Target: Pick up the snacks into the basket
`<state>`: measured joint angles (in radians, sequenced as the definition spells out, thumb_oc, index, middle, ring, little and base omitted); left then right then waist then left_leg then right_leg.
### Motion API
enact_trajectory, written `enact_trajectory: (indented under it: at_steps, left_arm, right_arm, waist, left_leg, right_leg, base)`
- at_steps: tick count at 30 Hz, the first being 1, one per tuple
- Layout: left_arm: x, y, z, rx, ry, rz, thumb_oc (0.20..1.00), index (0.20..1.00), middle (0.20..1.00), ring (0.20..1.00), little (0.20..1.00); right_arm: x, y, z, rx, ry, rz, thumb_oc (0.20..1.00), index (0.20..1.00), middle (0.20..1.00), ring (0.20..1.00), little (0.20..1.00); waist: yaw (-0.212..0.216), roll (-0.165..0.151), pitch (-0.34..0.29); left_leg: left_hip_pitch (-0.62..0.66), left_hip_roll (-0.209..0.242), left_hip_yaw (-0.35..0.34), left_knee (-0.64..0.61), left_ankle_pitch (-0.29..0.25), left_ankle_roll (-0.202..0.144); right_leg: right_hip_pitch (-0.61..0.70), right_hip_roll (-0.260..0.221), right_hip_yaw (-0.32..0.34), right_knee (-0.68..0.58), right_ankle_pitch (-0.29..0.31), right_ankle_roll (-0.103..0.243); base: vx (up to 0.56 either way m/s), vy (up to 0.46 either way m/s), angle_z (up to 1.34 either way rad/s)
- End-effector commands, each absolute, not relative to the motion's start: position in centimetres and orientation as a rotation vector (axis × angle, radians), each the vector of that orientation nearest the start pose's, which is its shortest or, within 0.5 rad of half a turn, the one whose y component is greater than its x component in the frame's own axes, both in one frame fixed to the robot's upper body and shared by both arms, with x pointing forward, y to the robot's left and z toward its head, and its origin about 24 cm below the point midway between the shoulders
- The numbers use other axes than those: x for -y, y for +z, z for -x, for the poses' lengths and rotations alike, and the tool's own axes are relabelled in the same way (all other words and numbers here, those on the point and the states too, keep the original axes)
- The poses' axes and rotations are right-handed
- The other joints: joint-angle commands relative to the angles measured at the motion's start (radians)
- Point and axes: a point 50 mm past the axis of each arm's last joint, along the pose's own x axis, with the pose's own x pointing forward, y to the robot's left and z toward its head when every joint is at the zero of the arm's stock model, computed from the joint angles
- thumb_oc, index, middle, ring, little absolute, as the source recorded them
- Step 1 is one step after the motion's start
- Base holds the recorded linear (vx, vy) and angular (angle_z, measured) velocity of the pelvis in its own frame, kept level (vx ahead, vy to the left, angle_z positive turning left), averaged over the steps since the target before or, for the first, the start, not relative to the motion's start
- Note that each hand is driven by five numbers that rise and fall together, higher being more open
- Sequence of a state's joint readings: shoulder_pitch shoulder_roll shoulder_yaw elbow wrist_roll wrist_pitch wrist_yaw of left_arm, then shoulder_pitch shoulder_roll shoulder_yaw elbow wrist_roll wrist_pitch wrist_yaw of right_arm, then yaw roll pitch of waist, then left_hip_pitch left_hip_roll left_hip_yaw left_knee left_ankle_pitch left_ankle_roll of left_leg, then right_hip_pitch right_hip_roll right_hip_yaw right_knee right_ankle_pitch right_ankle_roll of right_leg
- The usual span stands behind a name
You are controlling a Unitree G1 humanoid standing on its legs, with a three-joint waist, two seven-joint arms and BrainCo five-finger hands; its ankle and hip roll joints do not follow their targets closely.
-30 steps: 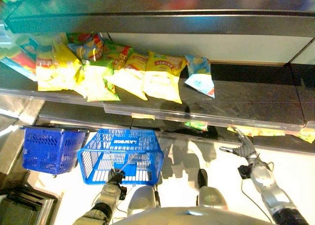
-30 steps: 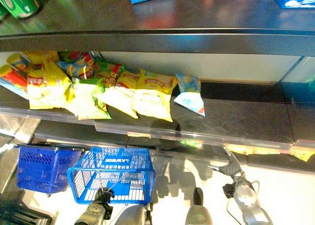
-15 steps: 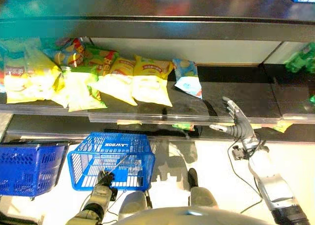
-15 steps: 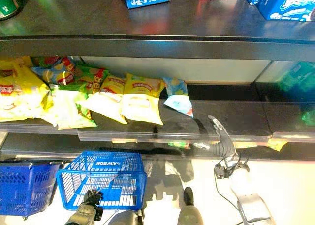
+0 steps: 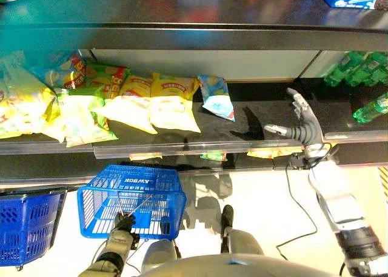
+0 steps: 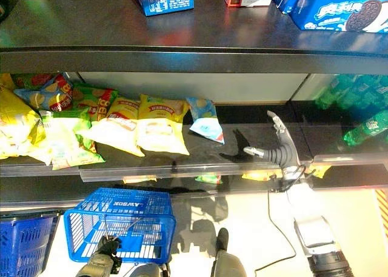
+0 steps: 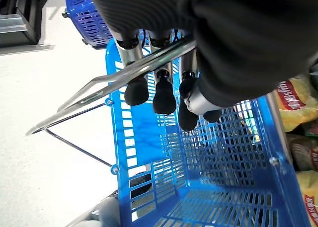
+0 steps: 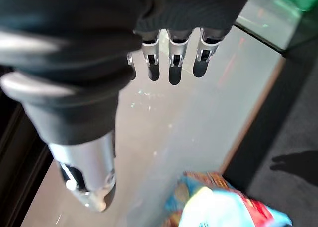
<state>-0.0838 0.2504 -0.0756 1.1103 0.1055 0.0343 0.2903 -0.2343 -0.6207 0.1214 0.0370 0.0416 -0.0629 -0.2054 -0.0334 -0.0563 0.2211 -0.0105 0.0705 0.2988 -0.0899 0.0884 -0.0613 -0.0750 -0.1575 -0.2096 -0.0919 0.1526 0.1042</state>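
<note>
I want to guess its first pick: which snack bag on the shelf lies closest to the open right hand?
The small light-blue bag, last in the row and apart from the yellow bags, lies nearest the right hand, raised open over the bare shelf.

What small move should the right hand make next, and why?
Probably sweep the right hand toward the robot's left, to the blue snack bag: the hand is open above bare shelf, while the left hand grips the basket handle.

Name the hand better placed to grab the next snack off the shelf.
Right. The right hand is open at shelf height beside the blue snack bag; the left hand is curled round the basket handle.
</note>
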Motion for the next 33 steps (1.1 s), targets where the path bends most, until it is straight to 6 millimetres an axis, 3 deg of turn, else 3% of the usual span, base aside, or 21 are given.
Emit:
enact_trajectory:
  at_steps: [1, 5, 10, 11, 17, 19, 28, 33]
  left_arm:
    - [-26.3, -12.3, -16.7, -0.946, 0.197, -0.731, 0.2, 0.2, 0.2, 0.2, 0.2]
    - [-25.6, -11.7, -18.5, -0.891, 0.16, -0.756, 0.2, 0.2, 0.2, 0.2, 0.2]
    - [-25.9, -11.3, -19.1, -0.869, 0.174, -0.758, 0.2, 0.2, 0.2, 0.2, 0.2]
    - [-26.0, -11.0, -19.5, -0.856, 0.187, -0.756, 0.2, 0.2, 0.2, 0.2, 0.2]
    - [-26.0, -11.0, -19.4, -0.845, 0.211, -0.737, 0.2, 0.2, 0.2, 0.2, 0.2]
    - [-26.2, -11.3, -18.5, -0.857, 0.231, -0.712, 0.2, 0.2, 0.2, 0.2, 0.2]
    - [-26.3, -11.3, -17.7, -0.843, 0.245, -0.69, 0.2, 0.2, 0.2, 0.2, 0.2]
    - [-26.4, -11.2, -17.6, -0.835, 0.246, -0.675, 0.2, 0.2, 0.2, 0.2, 0.2]
  right_arm:
    - [22.2, 16.8, -32.1, 0.381, -0.094, 0.616, 1.0, 1.0, 1.0, 1.0, 1.0]
    - [21.6, 16.5, -36.3, 0.242, -0.078, 0.679, 1.0, 1.0, 1.0, 1.0, 1.0]
    - [22.4, 17.5, -38.0, 0.192, -0.13, 0.771, 1.0, 1.0, 1.0, 1.0, 1.0]
    - [23.3, 17.6, -38.8, 0.14, -0.178, 0.823, 1.0, 1.0, 1.0, 1.0, 1.0]
    - [25.1, 17.4, -39.5, 0.057, -0.279, 0.822, 1.0, 1.0, 1.0, 1.0, 1.0]
    - [25.4, 16.7, -39.4, 0.031, -0.295, 0.784, 1.0, 1.0, 1.0, 1.0, 1.0]
    - [23.8, 13.2, -38.6, -0.008, -0.235, 0.656, 1.0, 1.0, 1.0, 1.0, 1.0]
    - [22.7, 12.1, -38.7, -0.039, -0.213, 0.488, 1.0, 1.0, 1.0, 1.0, 1.0]
  waist:
    - [0.054, -0.005, 0.011]
    - [0.082, 0.002, 0.055]
    - [0.1, 0.009, 0.084]
    - [0.116, 0.015, 0.098]
    - [0.152, 0.028, 0.126]
    - [0.171, 0.03, 0.137]
    - [0.199, 0.028, 0.159]
    - [0.215, 0.038, 0.171]
  left_leg:
    - [-0.03, 0.021, -0.029, 0.003, -0.012, -0.022]
    - [-0.063, 0.028, -0.058, 0.003, 0.014, -0.031]
    - [-0.101, 0.029, -0.082, 0.003, 0.031, -0.034]
    - [-0.123, 0.027, -0.096, 0.003, 0.037, -0.035]
    - [-0.176, 0.018, -0.124, 0.003, 0.048, -0.036]
    - [-0.193, 0.016, -0.135, 0.003, 0.05, -0.034]
    - [-0.206, 0.005, -0.16, 0.005, 0.043, -0.025]
    - [-0.22, 0.0, -0.166, 0.005, 0.046, -0.024]
  right_leg:
    - [-0.031, -0.044, 0.032, 0.016, 0.015, 0.111]
    - [-0.044, -0.032, 0.023, 0.022, 0.011, 0.1]
    - [-0.066, -0.029, 0.01, 0.025, 0.014, 0.098]
    - [-0.076, -0.031, 0.002, 0.022, 0.019, 0.098]
    - [-0.103, -0.033, -0.012, 0.01, 0.025, 0.099]
    - [-0.11, -0.034, -0.018, 0.006, 0.024, 0.101]
    - [-0.107, -0.035, -0.025, 0.007, 0.011, 0.099]
    - [-0.119, -0.036, -0.024, 0.005, 0.016, 0.099]
  base:
    - [-0.06, -0.059, 0.04]
    - [-0.06, -0.033, 0.04]
    - [-0.04, -0.015, 0.18]
    - [-0.01, 0.013, 0.22]
    - [0.02, 0.031, 0.22]
    - [0.05, 0.033, 0.16]
    - [0.02, 0.015, 0.04]
    - [0.0, 0.0, 0.0]
